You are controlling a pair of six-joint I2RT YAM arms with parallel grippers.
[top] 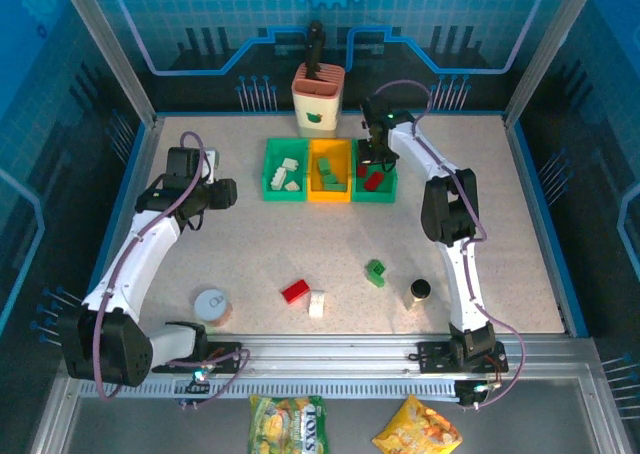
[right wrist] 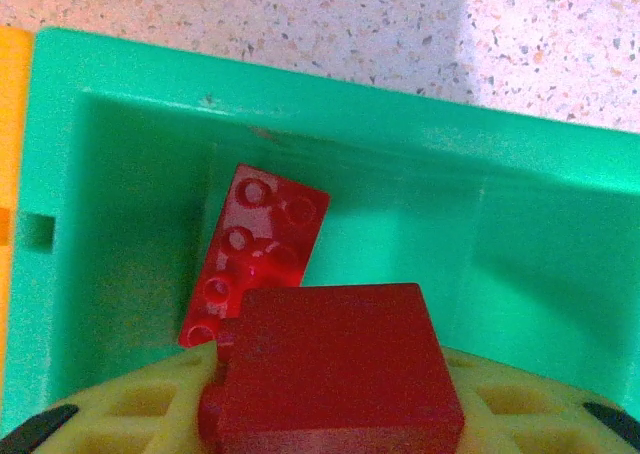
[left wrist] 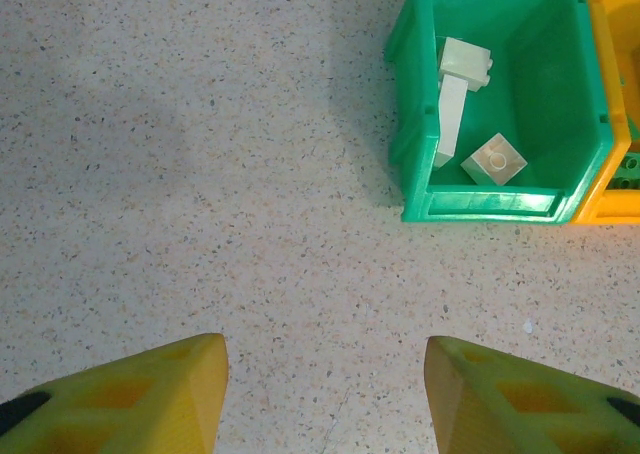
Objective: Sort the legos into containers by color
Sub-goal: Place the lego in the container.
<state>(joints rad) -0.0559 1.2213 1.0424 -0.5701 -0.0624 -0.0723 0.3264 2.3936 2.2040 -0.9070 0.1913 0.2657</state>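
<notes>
On a speckled table (top: 500, 224) walled by blue panels (top: 200, 14), the right gripper (top: 377, 157) clamps a red brick (right wrist: 335, 374) over the right green bin (right wrist: 130, 94). The left gripper (left wrist: 325, 394) gapes empty near the left green bin (left wrist: 415, 174), which holds white bricks (left wrist: 452, 114). Three loose legos (top: 295, 291) lie at lower centre. A packet (top: 288, 421) at the bottom edge reads "TOYS".

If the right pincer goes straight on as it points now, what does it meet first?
Probably the studded red lego in the green bin, touched first by its held red brick; depth is unclear.
</notes>
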